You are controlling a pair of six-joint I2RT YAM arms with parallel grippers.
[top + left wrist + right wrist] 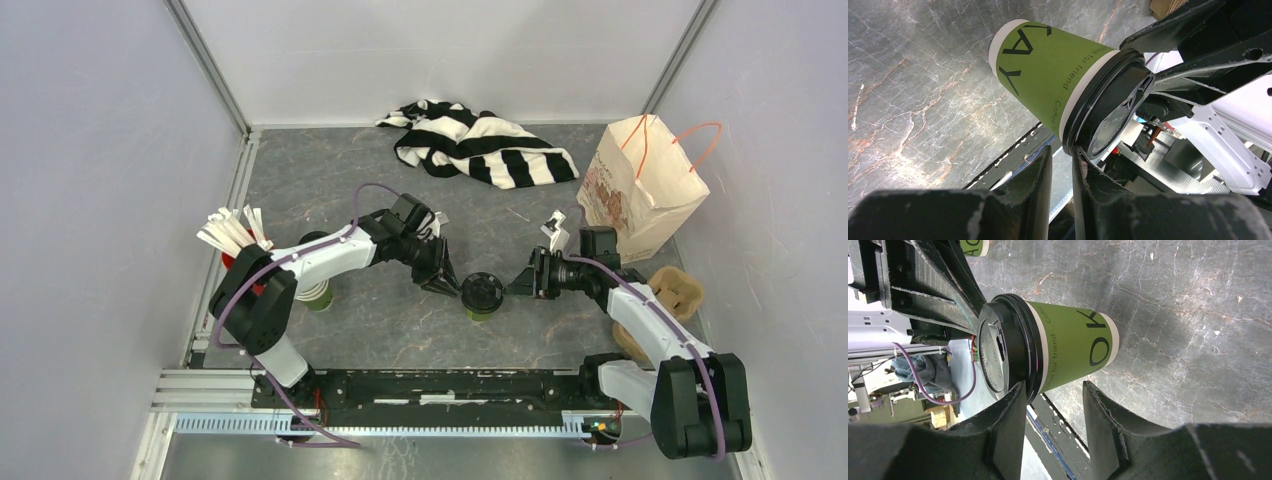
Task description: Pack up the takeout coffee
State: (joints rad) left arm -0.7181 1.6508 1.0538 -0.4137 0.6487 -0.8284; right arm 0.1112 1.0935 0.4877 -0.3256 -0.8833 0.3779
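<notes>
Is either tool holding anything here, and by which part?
None clearly. The takeout coffee stands on the table; the left tool meets its lid rim, pinch unclear; the right tool stands open beside it.

The left arm (315,255) hides most of a green cup (318,297). The right arm (650,320) covers part of a tan cup carrier (684,290). Whether the left gripper (1062,152) pinches the black lid (1108,110) is unclear.

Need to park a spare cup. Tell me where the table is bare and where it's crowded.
Bare: the stretch from the striped cloth to the left gripper and right gripper; the patch between the lidded cup and the mounting rail. Crowded: the cup, flanked by both grippers; the right edge by the paper bag.
</notes>
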